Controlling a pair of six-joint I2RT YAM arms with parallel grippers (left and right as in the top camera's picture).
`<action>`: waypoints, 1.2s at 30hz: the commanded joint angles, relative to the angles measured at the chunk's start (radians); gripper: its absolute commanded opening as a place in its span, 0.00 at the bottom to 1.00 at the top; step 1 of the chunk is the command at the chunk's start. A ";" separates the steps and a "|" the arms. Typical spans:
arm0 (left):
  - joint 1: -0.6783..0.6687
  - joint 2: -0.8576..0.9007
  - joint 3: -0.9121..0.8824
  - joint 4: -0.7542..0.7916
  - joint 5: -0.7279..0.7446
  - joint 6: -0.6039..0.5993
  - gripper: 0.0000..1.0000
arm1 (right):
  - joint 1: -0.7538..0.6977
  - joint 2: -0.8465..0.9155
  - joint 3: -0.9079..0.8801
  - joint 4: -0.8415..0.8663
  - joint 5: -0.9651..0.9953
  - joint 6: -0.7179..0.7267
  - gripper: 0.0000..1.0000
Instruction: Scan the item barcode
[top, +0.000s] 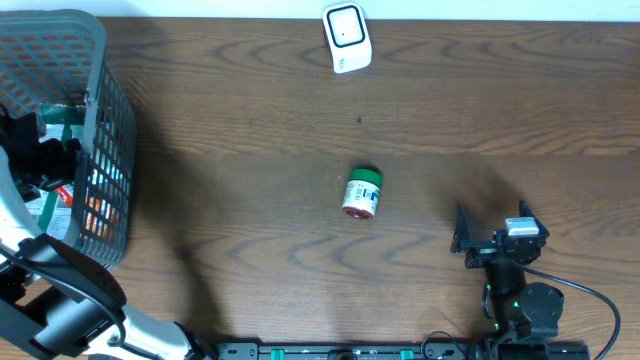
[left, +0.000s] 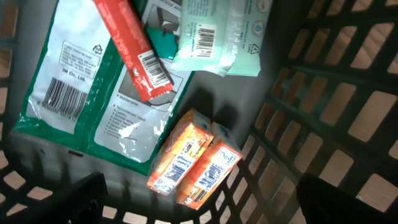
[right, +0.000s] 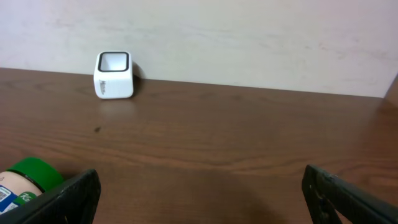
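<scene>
Inside the basket (left: 249, 106), left jaws are wide open, empty; picking step: next, probably grasp the orange box (left: 181, 158); right jaws likewise

Inside the basket (top: 108, 120) at the left of the table, the green-and-white packet (left: 93, 93) carries a black barcode on a white patch, a triangular recycling sign and small print too fine to read. The red stick pack (left: 134, 50) lying across it has a barcode near one end. The pale green wipes pack (left: 221, 37) bears a barcode and small round signs. Both orange boxes (left: 186, 155) show barcodes. The bottle (top: 362, 194) at mid-table has an unreadable blue-printed label.
</scene>
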 joint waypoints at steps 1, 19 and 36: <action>0.021 0.002 -0.001 0.001 0.027 0.095 0.98 | -0.005 -0.006 -0.001 -0.004 0.003 -0.011 0.99; 0.041 0.201 0.004 -0.030 0.031 0.192 1.00 | -0.005 -0.006 -0.001 -0.004 0.003 -0.011 0.99; 0.041 0.053 0.064 -0.026 0.031 0.101 0.98 | -0.005 -0.006 -0.001 -0.004 0.003 -0.011 0.99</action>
